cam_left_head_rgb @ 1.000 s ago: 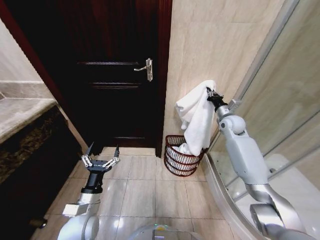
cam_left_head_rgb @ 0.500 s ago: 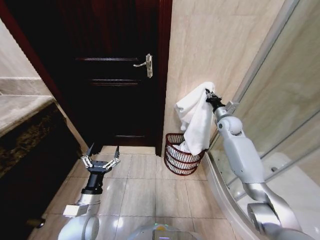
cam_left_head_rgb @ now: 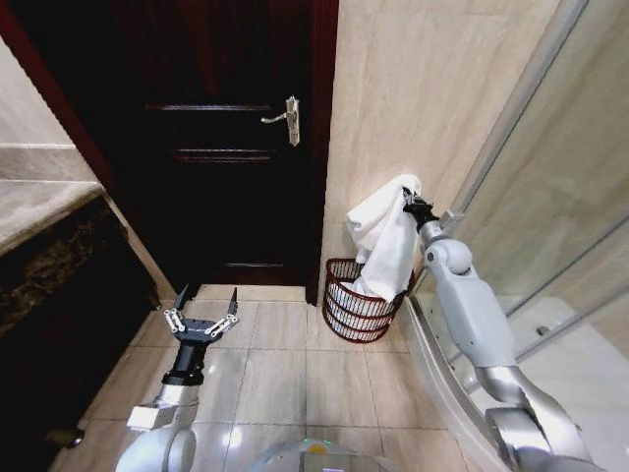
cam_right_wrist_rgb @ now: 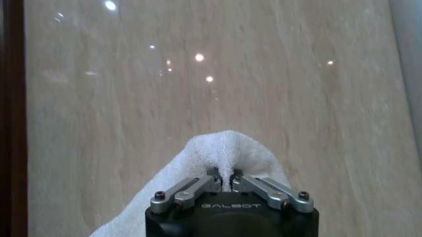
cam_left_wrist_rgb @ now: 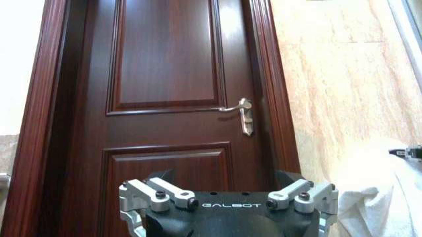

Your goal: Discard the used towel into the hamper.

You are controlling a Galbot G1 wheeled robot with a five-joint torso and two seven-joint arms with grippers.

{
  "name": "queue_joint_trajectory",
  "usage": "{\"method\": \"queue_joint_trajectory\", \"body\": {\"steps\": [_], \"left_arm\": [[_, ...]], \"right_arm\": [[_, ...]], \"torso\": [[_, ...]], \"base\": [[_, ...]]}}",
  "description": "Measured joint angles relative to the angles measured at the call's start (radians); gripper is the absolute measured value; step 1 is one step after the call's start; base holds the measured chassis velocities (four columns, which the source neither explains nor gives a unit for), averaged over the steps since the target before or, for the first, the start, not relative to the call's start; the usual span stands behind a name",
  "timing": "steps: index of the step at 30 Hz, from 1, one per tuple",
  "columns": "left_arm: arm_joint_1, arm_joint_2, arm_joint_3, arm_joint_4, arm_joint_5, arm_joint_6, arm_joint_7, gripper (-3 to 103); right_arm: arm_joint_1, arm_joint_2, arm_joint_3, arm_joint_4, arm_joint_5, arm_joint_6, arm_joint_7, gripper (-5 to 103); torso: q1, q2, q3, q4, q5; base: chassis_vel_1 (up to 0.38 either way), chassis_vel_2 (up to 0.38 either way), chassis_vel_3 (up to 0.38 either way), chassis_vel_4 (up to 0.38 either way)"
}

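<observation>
While pinched on white terry towel (cam_left_head_rgb: 385,236), right gripper (cam_left_head_rgb: 409,203) dipped lower against far wall; tail sank deeper into reddish-brown wire hamper (cam_left_head_rgb: 356,300). Release near. Left gripper (cam_left_head_rgb: 201,314) idled, jaws spread.

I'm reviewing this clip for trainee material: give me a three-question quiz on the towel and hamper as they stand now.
1. True or false: the right gripper is shut on the towel.
2. Where does the towel's lower end hang? A) on the floor by the door B) into the hamper C) over the door handle
3. Fill in: the left gripper is ____ and holds nothing.

Key
1. True; the right wrist view shows the fingers pinching a fold.
2. B.
3. Open; it is low over the floor tiles, in front of the door.
</observation>
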Motion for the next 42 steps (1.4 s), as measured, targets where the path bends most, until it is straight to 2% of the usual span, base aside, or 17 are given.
{"method": "queue_joint_trajectory", "body": {"steps": [18,37,42], "left_arm": [[0.016,0.000,-0.007,0.003,-0.003,-0.026,0.017,100],[0.025,0.000,-0.012,0.030,-0.024,-0.050,0.020,100],[0.019,0.000,-0.011,0.041,-0.033,-0.047,0.021,100]], "right_arm": [[-0.043,0.043,-0.017,-0.051,-0.030,0.021,-0.003,4],[-0.092,0.059,0.012,-0.041,-0.052,0.026,0.007,4],[-0.116,0.040,-0.009,0.009,-0.035,0.002,0.028,4]], "torso": [[-0.028,-0.073,-0.046,0.0003,0.0001],[-0.051,-0.146,-0.095,0.0001,0.0000],[-0.058,-0.168,-0.110,0.0001,0.0000]], "base": [[0.000,0.000,0.000,0.000],[0.000,0.000,0.000,0.000],[0.000,0.000,0.000,0.000]]}}
